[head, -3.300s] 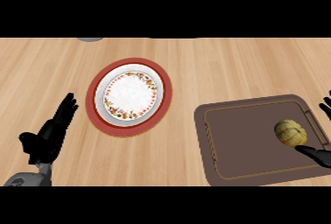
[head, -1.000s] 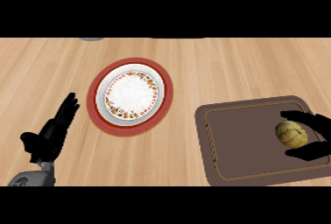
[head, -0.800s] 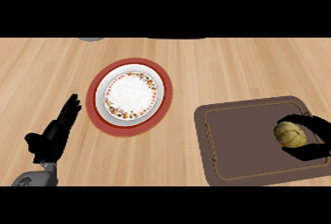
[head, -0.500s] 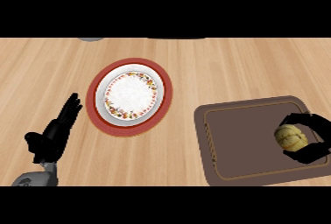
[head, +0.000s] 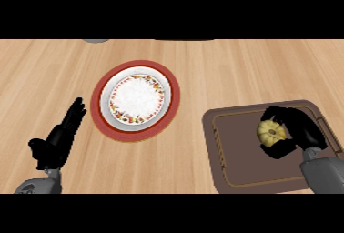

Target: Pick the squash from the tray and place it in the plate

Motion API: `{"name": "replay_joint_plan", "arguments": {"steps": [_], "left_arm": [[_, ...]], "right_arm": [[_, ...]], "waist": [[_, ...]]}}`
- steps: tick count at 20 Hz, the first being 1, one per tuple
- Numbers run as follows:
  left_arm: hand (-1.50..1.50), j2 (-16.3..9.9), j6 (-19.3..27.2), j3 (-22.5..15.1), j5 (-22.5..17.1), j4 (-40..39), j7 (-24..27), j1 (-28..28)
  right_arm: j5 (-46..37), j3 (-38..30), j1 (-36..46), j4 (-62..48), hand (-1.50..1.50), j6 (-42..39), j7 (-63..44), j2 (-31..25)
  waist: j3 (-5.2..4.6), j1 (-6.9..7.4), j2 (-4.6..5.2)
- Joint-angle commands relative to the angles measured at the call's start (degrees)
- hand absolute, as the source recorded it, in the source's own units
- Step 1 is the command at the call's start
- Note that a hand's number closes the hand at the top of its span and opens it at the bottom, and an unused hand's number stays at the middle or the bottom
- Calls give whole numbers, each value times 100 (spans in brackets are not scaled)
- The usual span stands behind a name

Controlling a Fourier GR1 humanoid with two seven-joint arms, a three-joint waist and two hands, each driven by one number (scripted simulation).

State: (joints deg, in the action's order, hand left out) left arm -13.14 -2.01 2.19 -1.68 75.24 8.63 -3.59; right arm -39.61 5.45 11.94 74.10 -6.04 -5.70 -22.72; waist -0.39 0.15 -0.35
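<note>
The right hand [head: 295, 132] has its fingers and thumb curled round the squash [head: 271, 133], which is over about the middle of the brown tray [head: 232, 150]. The tray lies at the bench's [head: 222, 68] near right side. From where I stand I cannot tell how high the squash is above the tray floor.

So this reads as the carrying step: the hand is wrapped on the squash, and the carry has begun. The plate [head: 136, 100], white with a patterned rim and a red border, lies well apart to the left, toward the middle of the bench, and holds nothing.

The next move, I would judge, calls for lifting the squash high enough to clear the tray's raised rim, then travelling left across bare bench to above the plate's white centre before lowering.

The left hand [head: 59, 142] rests near the bench's near left edge, fingers straight and pointing up, beside the plate without touching it.
</note>
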Motion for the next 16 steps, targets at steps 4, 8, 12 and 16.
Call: {"name": "replay_joint_plan", "arguments": {"steps": [4,8,12,16], "left_arm": [[0,-41,-163,57,-50,156,8,297],[0,70,-10,-74,38,833,-234,576],[0,-76,-145,133,-12,390,-182,240],[0,-74,-221,173,-22,230,-108,225]], "right_arm": [[-829,669,-278,1686,150,449,-828,554],[-1056,726,-216,2396,150,340,-1119,593],[-1416,945,-288,3209,150,504,-1402,833],[-1456,735,-67,3763,150,574,-1349,797]], "waist": [[35,-39,15],[39,8,10],[37,-16,23],[37,-13,27]]}}
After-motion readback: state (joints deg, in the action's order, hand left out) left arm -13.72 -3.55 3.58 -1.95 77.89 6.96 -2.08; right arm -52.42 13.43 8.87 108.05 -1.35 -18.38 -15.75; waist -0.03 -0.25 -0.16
